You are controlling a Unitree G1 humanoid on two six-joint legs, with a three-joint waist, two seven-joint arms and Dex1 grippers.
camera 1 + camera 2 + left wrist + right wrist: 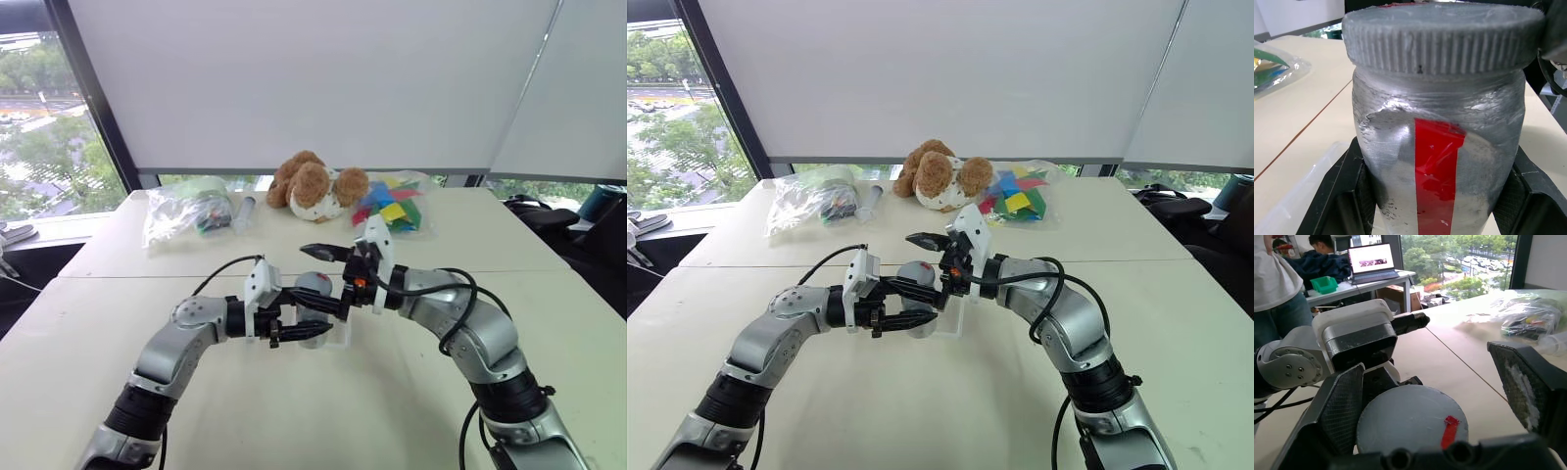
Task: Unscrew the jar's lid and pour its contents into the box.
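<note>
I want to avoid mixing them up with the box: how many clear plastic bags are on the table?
2. One clear plastic bag of dark mixed items lies at the table's far left; one clear plastic bag of colourful blocks lies right of the brown plush toy. Others may be hidden.

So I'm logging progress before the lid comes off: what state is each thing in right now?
jar: upright, clamped in the left pincer
lid: on the jar, closed
right pincer: open, fingers either side of the lid
box: on the table beneath the jar, contents not visible
bag of colourful blocks: lying at the table's far edge
plush dog: lying beside that bag
</note>
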